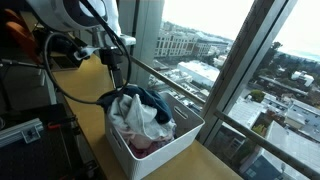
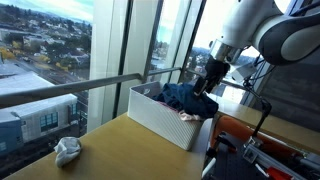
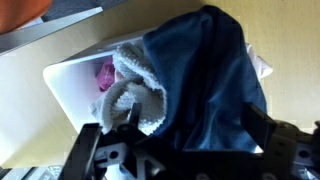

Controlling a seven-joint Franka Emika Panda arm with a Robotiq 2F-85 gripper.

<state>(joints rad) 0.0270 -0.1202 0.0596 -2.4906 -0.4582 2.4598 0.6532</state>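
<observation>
Holding it all: a wooden worktop (image 2: pixel 120 150) beside tall windows.
Basket: a white basket (image 1: pixel 150 160) near the window edge of the worktop, heaped with laundry.
Blue garment: a dark blue garment (image 3: pixel 210 80) lies on top of the heap, inside the basket and draped toward one rim; it shows in both exterior views.
Towel: a pale towel (image 3: pixel 135 85) is bunched beside and partly under the blue garment.
Tool: the tool (image 3: pixel 188 150) hangs just over the heap, released, its fingers spread wide on either side of the blue cloth and grasping nothing.
Pink piece: a pink scrap (image 3: pixel 105 75) is tucked low against the basket wall.
Stray cloth: a crumpled pale cloth (image 2: pixel 67 150) lies on the worktop, well apart from the basket.
Handling: my judgement is to lift straight up so the fingers do not snag folds, and to check that no cloth trails over the rim.
Writing: none readable; no labels or brands visible.
</observation>
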